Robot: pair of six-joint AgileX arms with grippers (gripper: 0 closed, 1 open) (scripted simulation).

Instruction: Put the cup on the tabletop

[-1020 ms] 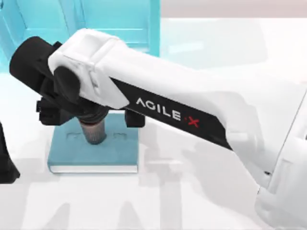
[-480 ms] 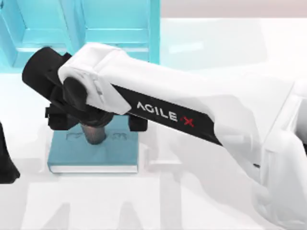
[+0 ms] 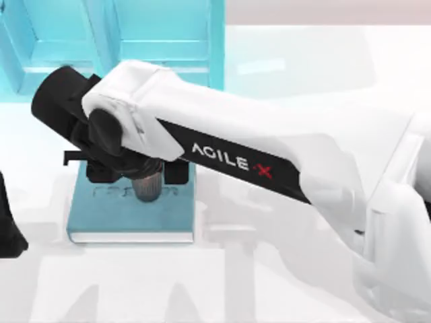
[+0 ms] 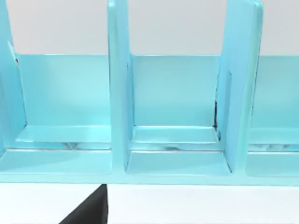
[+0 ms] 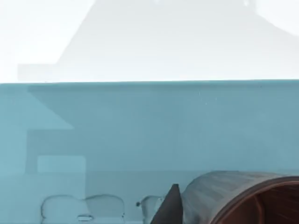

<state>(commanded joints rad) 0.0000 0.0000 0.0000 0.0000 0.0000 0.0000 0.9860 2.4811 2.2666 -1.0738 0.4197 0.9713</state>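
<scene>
Reddish-brown, the cup (image 3: 147,186) stands on the teal book (image 3: 128,215), not on the tabletop (image 3: 269,282). I see my right gripper (image 3: 138,173) directly over it, fingers flanking it; whether they clamp it I cannot tell. My left arm (image 3: 8,222) sits parked at the table's left.

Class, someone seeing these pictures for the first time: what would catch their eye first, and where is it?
First, the big white right arm with its black wrist, slanting across the top view from lower right to upper left. Beneath its right gripper stands the small reddish-brown tumbler cup on a flat teal book, left of centre. Behind them rises a light-blue shelf unit.
</scene>
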